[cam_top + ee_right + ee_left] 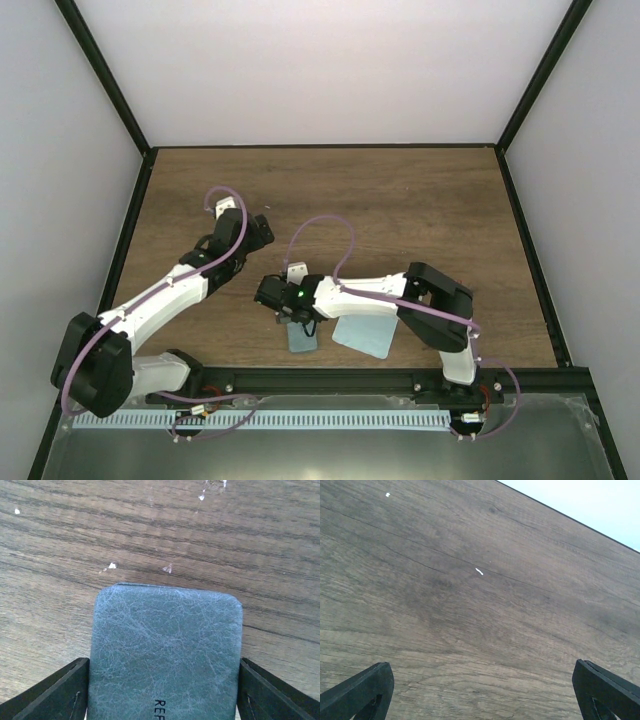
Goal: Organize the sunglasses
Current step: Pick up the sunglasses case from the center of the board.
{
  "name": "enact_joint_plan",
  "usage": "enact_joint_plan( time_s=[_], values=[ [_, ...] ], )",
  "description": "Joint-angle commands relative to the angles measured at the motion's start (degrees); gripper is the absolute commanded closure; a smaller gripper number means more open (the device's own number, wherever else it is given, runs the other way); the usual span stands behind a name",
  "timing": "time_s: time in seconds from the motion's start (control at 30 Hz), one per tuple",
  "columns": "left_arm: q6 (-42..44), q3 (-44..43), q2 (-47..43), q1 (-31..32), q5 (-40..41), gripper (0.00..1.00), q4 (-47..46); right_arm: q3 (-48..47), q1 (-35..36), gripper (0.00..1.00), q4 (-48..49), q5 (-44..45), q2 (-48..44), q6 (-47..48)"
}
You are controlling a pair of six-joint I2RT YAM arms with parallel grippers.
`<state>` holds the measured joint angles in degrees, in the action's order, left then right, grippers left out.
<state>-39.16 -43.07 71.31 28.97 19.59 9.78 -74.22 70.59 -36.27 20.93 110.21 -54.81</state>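
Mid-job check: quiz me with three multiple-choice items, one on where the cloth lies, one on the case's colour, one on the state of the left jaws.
1. In the top view, the pale blue cloth lies:
A) by the back wall
B) beside the case, on its right in the picture
C) under the left arm

2. The case's outside is:
A) red
B) black
C) blue-grey

3. The left jaws are:
A) shut on the cloth
B) open over bare wood
C) shut on the case

Answers:
1 B: cloth and case lie side by side near the front edge.
2 C: the right wrist view shows blue-grey grain.
3 B: the left wrist view shows both fingers far apart over the table.
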Motion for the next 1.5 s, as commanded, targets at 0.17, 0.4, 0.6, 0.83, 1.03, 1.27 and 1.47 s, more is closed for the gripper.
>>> enact_joint_plan(
  time_s=[0.17,0.4,0.6,0.83,1.03,1.27,1.47],
  values=[
    [-0.13,-1.71,0.47,0.12,-0.69,0.0,0.12,-1.97,0.43,0.21,-0.04,0.92,2.12,-0.1],
    [-0.13,-1.75,0.59,0.12,-0.83,0.0,0.15,-1.55,0.43,0.2,0.58,0.16,1.09,-0.08],
    [0.03,-1.82,0.83,0.11,-1.13,0.0,0.13,-1.2,0.49,0.15,1.2,-0.11,0.1,0.1],
    [0.03,-1.97,1.31,0.12,-1.75,0.0,0.06,-0.71,0.49,0.16,1.02,0.17,-0.16,-0.39],
    [0.07,-2.25,1.81,0.1,-2.23,0.0,0.14,-0.34,0.44,0.16,0.61,0.78,-1.37,-0.82],
    [0.05,-2.18,1.69,0.12,-2.14,0.0,0.15,0.21,0.5,0.16,0.67,0.75,-0.98,-1.03],
    [0.06,-2.27,1.93,0.12,-2.4,0.0,0.06,0.29,0.49,0.28,0.66,0.95,-0.52,-1.35]
  ],
)
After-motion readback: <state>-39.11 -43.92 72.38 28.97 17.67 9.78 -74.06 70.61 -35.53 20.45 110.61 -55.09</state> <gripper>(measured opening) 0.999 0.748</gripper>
